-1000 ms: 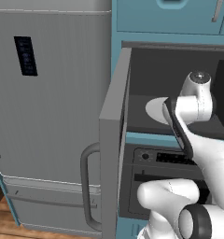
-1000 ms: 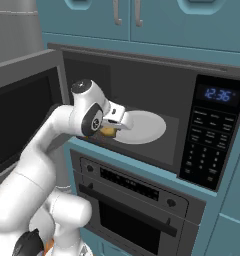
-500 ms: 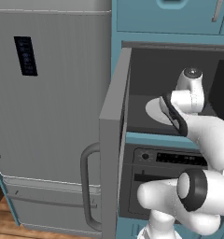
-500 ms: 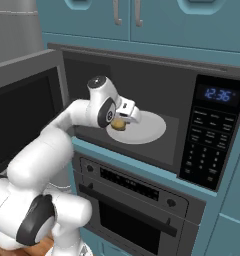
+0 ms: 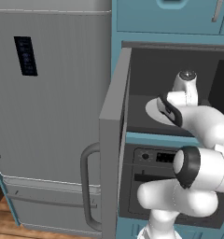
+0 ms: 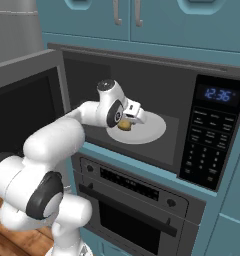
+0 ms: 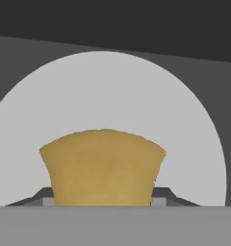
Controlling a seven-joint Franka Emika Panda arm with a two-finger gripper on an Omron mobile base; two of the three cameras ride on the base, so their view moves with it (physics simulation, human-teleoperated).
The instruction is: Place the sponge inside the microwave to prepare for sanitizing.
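Observation:
The microwave (image 6: 207, 145) stands open, its door (image 6: 22, 100) swung out to the left. My gripper (image 6: 127, 121) reaches inside the cavity, shut on the yellow sponge (image 6: 124, 125), just over the left part of the pale round turntable (image 6: 152, 131). In the hand view the sponge (image 7: 103, 166) sits between the two dark fingertips (image 7: 44, 196), with the turntable (image 7: 108, 91) spread out behind it. Whether the sponge touches the turntable I cannot tell. From the left base view the hand (image 5: 185, 86) is inside the cavity beyond the door's edge (image 5: 115, 140), and the sponge is hidden.
A grey oven (image 6: 137, 200) sits directly below the microwave. The tall grey fridge (image 5: 48, 116) stands to the left of the open door. Teal cabinets (image 6: 157, 22) run above. The cavity's walls and ceiling close in around the hand.
The hand has gone a little deeper and to the right into the microwave with the sponge, and the arm has folded closer to the opening. The grip is unchanged.

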